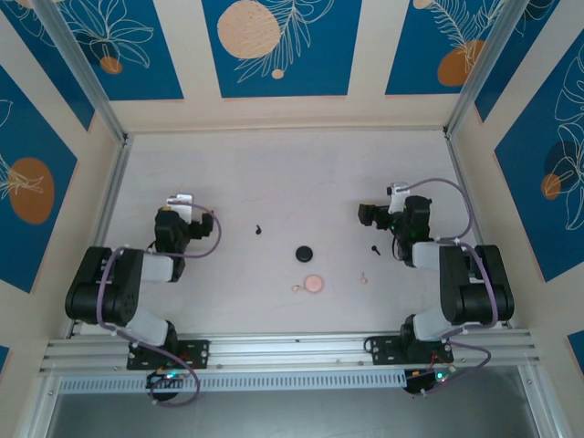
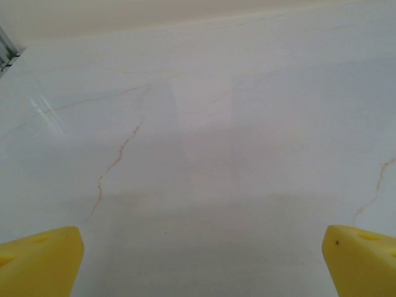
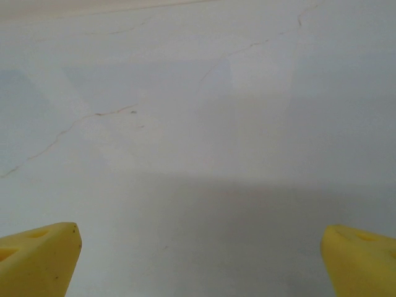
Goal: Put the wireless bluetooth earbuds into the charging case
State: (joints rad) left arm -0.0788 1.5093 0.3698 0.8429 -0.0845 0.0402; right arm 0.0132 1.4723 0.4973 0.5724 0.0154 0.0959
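A black round charging case point(image 1: 304, 253) and a pale pink round one point(image 1: 313, 284) lie mid-table. One black earbud point(image 1: 259, 230) lies left of them and another black earbud point(image 1: 375, 248) lies to the right. A pink earbud point(image 1: 297, 289) rests right beside the pink case, and a second pink earbud point(image 1: 363, 279) lies farther right. My left gripper point(image 2: 201, 247) stands open over bare table, well left of the nearest black bud. My right gripper point(image 3: 201, 247) is open too, above bare table just beyond the right black bud. Nothing sits between either pair of yellow fingertips point(image 2: 43, 260).
The white table point(image 1: 292, 173) has faint hairline cracks. Metal frame rails point(image 1: 109, 192) run along both sides, and blue patterned walls stand behind. An aluminium rail point(image 1: 292, 351) carries both arm bases at the near edge.
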